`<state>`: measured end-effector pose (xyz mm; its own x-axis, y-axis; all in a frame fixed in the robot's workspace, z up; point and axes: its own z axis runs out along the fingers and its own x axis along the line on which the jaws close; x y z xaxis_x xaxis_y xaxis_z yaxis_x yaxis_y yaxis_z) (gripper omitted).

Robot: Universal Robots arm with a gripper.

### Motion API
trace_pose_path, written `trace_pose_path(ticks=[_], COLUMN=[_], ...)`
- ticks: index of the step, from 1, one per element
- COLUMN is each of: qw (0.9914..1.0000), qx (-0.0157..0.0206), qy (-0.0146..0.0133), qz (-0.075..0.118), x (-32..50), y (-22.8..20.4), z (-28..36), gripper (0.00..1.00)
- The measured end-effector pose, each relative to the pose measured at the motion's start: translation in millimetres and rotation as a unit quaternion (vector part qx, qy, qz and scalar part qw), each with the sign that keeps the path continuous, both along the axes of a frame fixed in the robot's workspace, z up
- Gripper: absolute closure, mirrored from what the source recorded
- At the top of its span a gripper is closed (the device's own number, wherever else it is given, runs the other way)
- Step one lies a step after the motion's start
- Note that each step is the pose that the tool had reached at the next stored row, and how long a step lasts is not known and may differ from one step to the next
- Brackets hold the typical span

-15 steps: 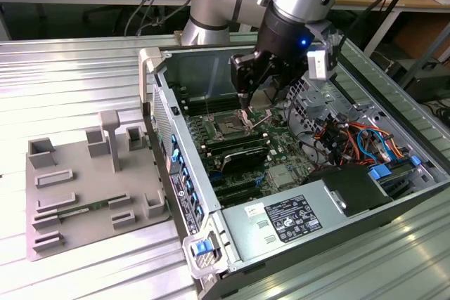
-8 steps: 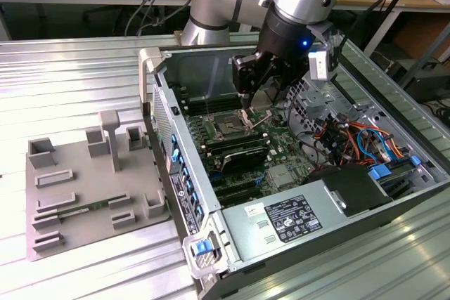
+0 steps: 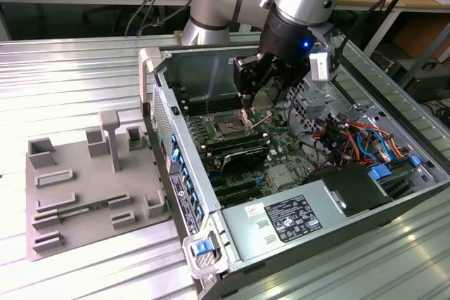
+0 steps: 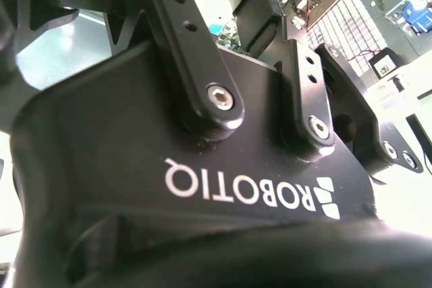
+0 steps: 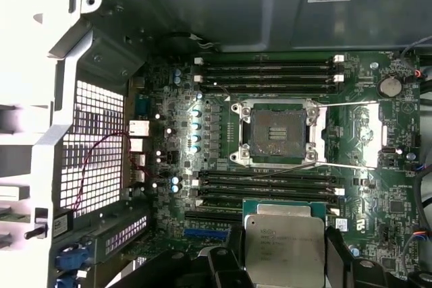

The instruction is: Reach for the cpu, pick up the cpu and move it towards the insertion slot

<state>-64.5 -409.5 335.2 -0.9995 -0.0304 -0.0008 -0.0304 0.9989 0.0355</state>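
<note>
The cpu [image 5: 283, 246], pale silver face showing, sits pinched between the dark fingers [image 5: 335, 254] of the hand [image 5: 283, 261] in the first wrist view. It hangs at six o'clock from the insertion slot [image 5: 277, 133], apart from it, with black memory slots [image 5: 270, 183] between them. In the exterior view the hand [image 3: 247, 107] hovers inside the open computer case [image 3: 211, 251], just above the slot [image 3: 230, 128]. At nine o'clock from the case a grey fixture tray [image 3: 84, 187] rests on the ribbed metal surface [image 3: 70, 68]
</note>
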Motion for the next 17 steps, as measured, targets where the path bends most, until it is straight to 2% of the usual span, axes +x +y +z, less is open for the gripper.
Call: trace_pose_path(ticks=[17], qw=[1.0], qx=[0.0], qy=[0.0], qz=[0.0], x=[5.3], y=[0.0], z=[-4.5], gripper=[0.45])
